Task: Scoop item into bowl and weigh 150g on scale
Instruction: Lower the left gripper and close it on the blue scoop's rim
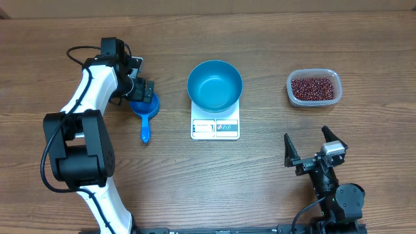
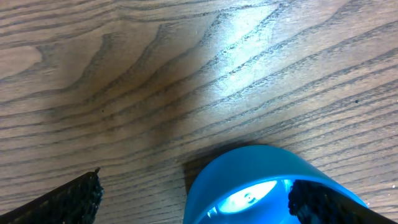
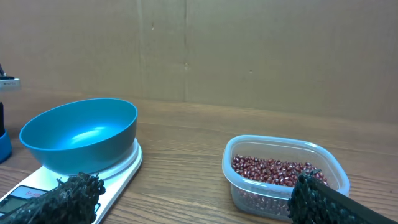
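Reaching for the scoop looks like the step in hand: the bowl is bare inside, so no scooping has begun.

From overhead, the left claw (image 1: pixel 142 84) hangs with its jaws wide and holding nothing, directly over the cup end of the small blue scoop (image 1: pixel 144 112), whose handle runs toward 6 o'clock. The blue bowl (image 1: pixel 214 84) sits on the white scale (image 1: pixel 215 127) at 3 o'clock from this claw, well apart. The beans (image 1: pixel 314 88) lie in a clear tub (image 1: pixel 290 89) further along at 3 o'clock. The right claw (image 1: pixel 307 140) is also spread wide and empty, with the tub at its 12 o'clock and the bowl at its 10 o'clock.

In the left wrist view, the left claw (image 2: pixel 194 196) shows bare desk (image 2: pixel 186 74) ahead. The scoop's cup (image 2: pixel 249 180) rises at 6 o'clock, nearer the right-hand finger (image 2: pixel 314 205) than the other. I judge the next move calls for dropping and centring before closing; an off-centre pinch on the rounded cup could slip.

In the right wrist view, the right claw (image 3: pixel 196 193) frames the scene with wide jaws. The bowl (image 3: pixel 81 134) on the scale (image 3: pixel 121 171) stands at 10 o'clock, and the beans (image 3: pixel 273 169) in their tub (image 3: pixel 249 199) sit at 4 o'clock, near one finger (image 3: pixel 317 199).
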Controlling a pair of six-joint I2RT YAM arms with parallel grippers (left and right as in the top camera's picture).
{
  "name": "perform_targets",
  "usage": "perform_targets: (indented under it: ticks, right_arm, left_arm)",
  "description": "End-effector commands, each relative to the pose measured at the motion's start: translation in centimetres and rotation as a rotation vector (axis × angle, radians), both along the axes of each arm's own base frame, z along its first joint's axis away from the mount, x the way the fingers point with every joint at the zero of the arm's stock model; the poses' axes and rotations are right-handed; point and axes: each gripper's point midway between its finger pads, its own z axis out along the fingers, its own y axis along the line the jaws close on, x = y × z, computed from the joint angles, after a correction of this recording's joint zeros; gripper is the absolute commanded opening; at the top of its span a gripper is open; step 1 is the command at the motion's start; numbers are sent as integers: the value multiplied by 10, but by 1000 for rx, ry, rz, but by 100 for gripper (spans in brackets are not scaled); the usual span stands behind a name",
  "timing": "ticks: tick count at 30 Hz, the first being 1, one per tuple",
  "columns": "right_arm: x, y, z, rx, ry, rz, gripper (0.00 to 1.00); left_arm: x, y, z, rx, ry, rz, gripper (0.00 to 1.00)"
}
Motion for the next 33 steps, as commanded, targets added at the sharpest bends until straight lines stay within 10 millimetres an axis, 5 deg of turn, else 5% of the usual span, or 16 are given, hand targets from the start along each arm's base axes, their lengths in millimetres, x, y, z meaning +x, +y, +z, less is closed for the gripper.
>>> perform_targets:
  ticks: [1, 18, 33]
  right_arm:
    - [0, 1, -2, -9, -4, 3, 100]
    - [0, 1, -2, -9, -4, 3, 100]
    - [0, 1, -2, -9, -4, 3, 100]
  left_arm:
    - [-3, 1, -7, 12, 15, -15, 99]
    - [-17, 1, -26, 13, 43, -24, 100]
    - [-17, 1, -27, 13, 45, -24, 73]
